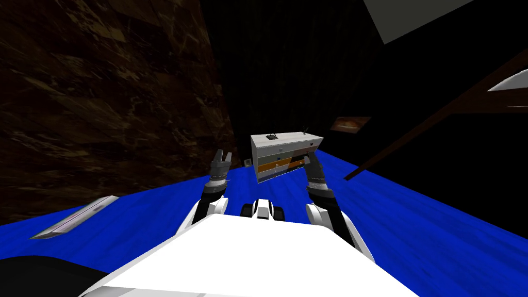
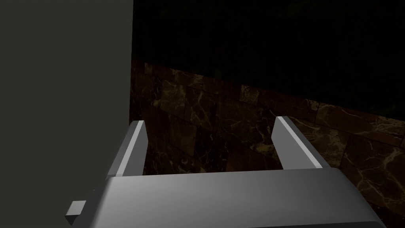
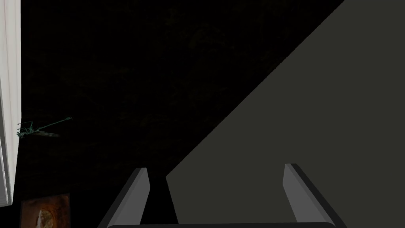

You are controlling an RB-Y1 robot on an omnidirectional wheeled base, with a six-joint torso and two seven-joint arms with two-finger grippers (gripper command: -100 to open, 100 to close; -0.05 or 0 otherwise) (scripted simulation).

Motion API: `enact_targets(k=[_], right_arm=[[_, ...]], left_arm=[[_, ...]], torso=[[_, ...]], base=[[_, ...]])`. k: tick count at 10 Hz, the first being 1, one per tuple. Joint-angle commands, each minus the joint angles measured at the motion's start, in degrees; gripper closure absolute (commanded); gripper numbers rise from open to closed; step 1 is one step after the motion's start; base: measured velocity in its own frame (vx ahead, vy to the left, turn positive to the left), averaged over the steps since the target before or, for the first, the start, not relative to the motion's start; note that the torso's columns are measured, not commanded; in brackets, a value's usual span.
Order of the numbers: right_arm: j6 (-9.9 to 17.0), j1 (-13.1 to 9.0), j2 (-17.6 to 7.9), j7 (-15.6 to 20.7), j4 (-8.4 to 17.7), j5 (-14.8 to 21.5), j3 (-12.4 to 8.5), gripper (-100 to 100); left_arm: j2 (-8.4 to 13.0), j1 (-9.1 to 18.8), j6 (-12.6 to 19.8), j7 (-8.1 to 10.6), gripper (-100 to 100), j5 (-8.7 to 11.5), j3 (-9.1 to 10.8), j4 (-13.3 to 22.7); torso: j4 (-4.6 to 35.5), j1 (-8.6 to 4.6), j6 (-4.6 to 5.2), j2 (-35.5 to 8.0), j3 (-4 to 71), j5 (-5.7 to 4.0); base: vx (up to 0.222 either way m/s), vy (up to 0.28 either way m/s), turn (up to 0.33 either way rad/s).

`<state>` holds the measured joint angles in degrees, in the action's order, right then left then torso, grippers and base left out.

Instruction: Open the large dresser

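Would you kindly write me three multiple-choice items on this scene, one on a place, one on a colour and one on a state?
1. In the head view, which gripper shows against the front of the dresser? A the left one; B the right one; C neither.
2. What colour is the floor? A red; B blue; C green.
3. How do the fingers of the left gripper stand? A open; B shut on a handle; C shut on nothing.
Answers: 1 B, the right gripper overlaps its front; 2 B, blue spreads around the dresser; 3 A, they stand wide apart in the left wrist view.
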<state>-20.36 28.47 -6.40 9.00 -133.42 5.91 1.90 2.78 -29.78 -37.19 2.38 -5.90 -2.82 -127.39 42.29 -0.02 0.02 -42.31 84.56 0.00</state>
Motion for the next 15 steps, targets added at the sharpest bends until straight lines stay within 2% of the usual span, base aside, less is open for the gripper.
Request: enact_targets(k=[1,2,3,4,5,6,7,8,9,11,12,13,14,15], right_arm=[[3.4,0.6,-1.3,1.8,1.2,4.6,1.9,-100],[3.4,0.6,-1.3,1.8,1.2,6.1,1.9,-100],[5.2,0.9,-1.8,2.8,2.0,8.0,2.9,-100],[5.2,0.9,-1.8,2.8,2.0,9.3,2.9,-100],[7.1,1.2,-2.3,3.9,2.8,11.2,4.0,-100],[7.1,1.2,-2.3,3.9,2.8,12.7,4.0,-100],[9.1,1.5,-2.7,5.1,3.7,14.6,5.2,-100],[9.1,1.5,-2.7,5.1,3.7,16.3,5.2,-100],[11.3,1.8,-3.2,6.3,4.6,18.1,6.4,-100],[11.3,1.8,-3.2,6.3,4.6,20.2,6.4,-100],[13.5,2.1,-3.6,7.6,5.6,22.5,7.7,-100],[13.5,2.1,-3.6,7.6,5.6,24.0,7.7,-100],[15.9,2.4,-4.1,8.8,6.6,25.8,9.0,-100],[15.9,2.4,-4.1,8.8,6.6,27.5,9.0,-100]], left_arm=[[0.0,0.0,0.0,0.00,0,0.0,0.00,0.0],[0.0,0.0,0.0,0.00,0,0.0,0.00,0.0],[0.0,0.0,0.0,0.00,0,0.0,0.00,0.0],[0.0,0.0,0.0,0.00,0,0.0,0.00,0.0],[0.0,0.0,0.0,0.00,0,0.0,0.00,0.0],[0.0,0.0,0.0,0.00,0,0.0,0.00,0.0],[0.0,0.0,0.0,0.00,0,0.0,0.00,0.0],[0.0,0.0,0.0,0.00,0,0.0,0.00,0.0],[0.0,0.0,0.0,0.00,0,0.0,0.00,0.0],[0.0,0.0,0.0,0.00,0,0.0,0.00,0.0],[0.0,0.0,0.0,0.00,0,0.0,0.00,0.0],[0.0,0.0,0.0,0.00,0,0.0,0.00,0.0],[0.0,0.0,0.0,0.00,0,0.0,0.00,0.0],[0.0,0.0,0.0,0.00,0,0.0,0.00,0.0]], torso=[[0.0,0.02,-0.02,0.0,0.0,0.00],[0.0,0.01,-0.02,0.0,0.0,0.00],[0.0,0.02,0.00,0.0,0.0,0.00],[0.0,0.01,-0.03,0.0,0.0,0.00],[0.0,0.04,0.00,0.0,0.0,0.01],[0.0,0.04,-0.03,0.0,0.0,0.01],[0.0,0.05,0.00,0.0,0.0,0.01],[0.0,0.03,-0.03,0.1,0.0,0.01],[0.0,-0.01,0.00,0.1,0.0,0.00],[0.0,0.02,0.00,0.0,0.0,0.00],[0.0,0.09,0.00,-0.1,0.0,0.02],[0.0,0.06,-0.04,0.0,0.0,0.01],[0.0,0.01,0.00,0.0,0.0,0.00],[0.0,-0.04,-0.03,0.1,0.0,-0.02]], base=[[0.050,-0.032,0.166],[0.037,-0.029,0.056],[0.040,-0.031,0.103],[0.034,-0.026,0.062],[0.038,-0.024,0.137],[0.031,-0.022,0.066],[0.045,-0.020,0.132],[0.046,-0.029,0.073],[0.049,-0.040,0.138],[0.031,-0.022,0.027],[0.034,-0.016,0.134],[0.031,-0.027,0.092],[0.044,-0.039,0.152],[0.050,-0.036,0.073]])
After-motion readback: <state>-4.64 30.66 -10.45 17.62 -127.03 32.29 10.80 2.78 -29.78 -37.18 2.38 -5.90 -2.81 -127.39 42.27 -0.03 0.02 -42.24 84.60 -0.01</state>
